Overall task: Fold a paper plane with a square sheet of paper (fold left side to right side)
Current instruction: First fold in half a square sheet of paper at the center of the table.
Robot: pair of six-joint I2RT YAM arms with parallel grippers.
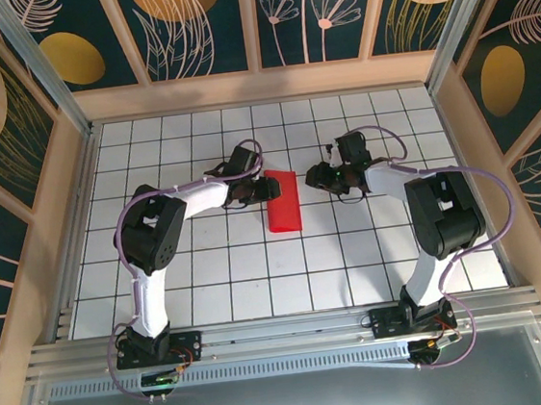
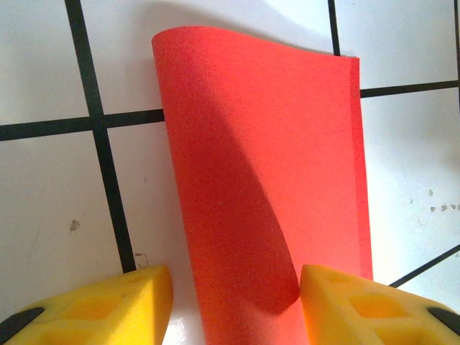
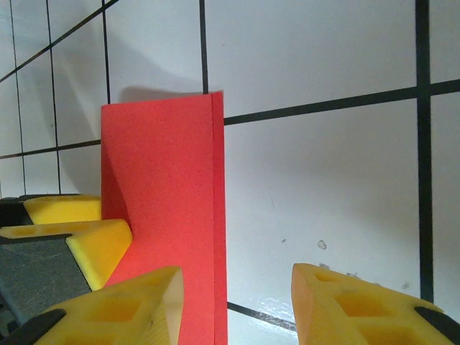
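Note:
The square sheet of paper lies folded in half as a bright red upright rectangle on the white grid table. My left gripper sits at its left long side. In the left wrist view the sheet has a rounded, uncreased fold on its left, and the left gripper is open, one yellow finger on bare table, the other resting on the red paper. My right gripper is just right of the sheet. In the right wrist view it is open at the sheet's doubled right edge, gripping nothing.
The table is a white tiled grid with black lines, boxed in by a wooden rim and patterned walls. Both arm bases stand at the near edge on a metal rail. The left gripper's yellow fingers show beside the sheet.

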